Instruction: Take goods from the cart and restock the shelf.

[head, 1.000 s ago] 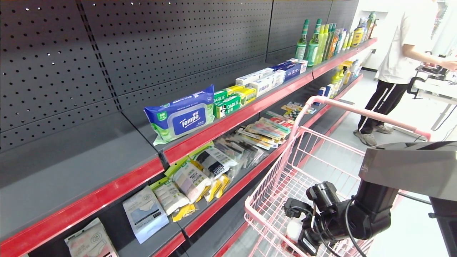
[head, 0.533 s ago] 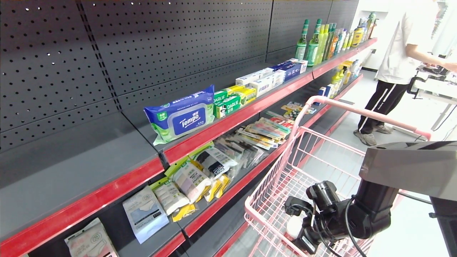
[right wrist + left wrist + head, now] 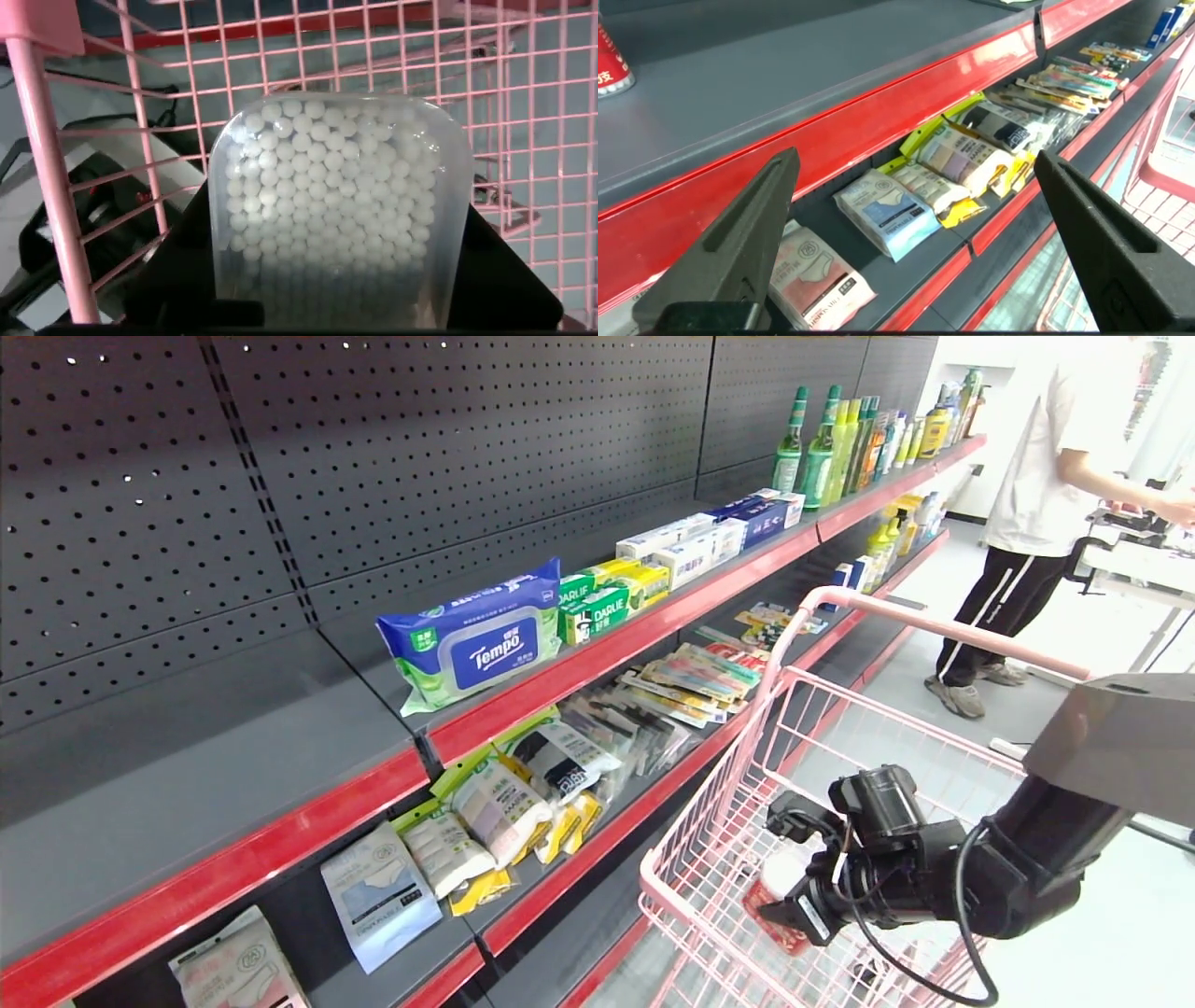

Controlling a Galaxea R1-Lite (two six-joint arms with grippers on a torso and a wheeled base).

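Black fingers of the right gripper (image 3: 341,280) are clamped on either side of a clear tub (image 3: 341,187) packed with small white beads. It is held inside the pink wire cart (image 3: 695,840), lifted off the cart's floor as far as I can make out. The cart stands just beside the red-edged shelf (image 3: 597,658). On the shelf's upper tier lies a blue pack of wipes (image 3: 471,639), with green toothpaste boxes (image 3: 607,597) just beside it and green bottles (image 3: 822,439) farther along. The tier below holds soft packets (image 3: 504,807) and flat toothbrush packs (image 3: 695,677). The left gripper (image 3: 915,163) hangs in front of that lower tier, its fingers spread wide with nothing between them.
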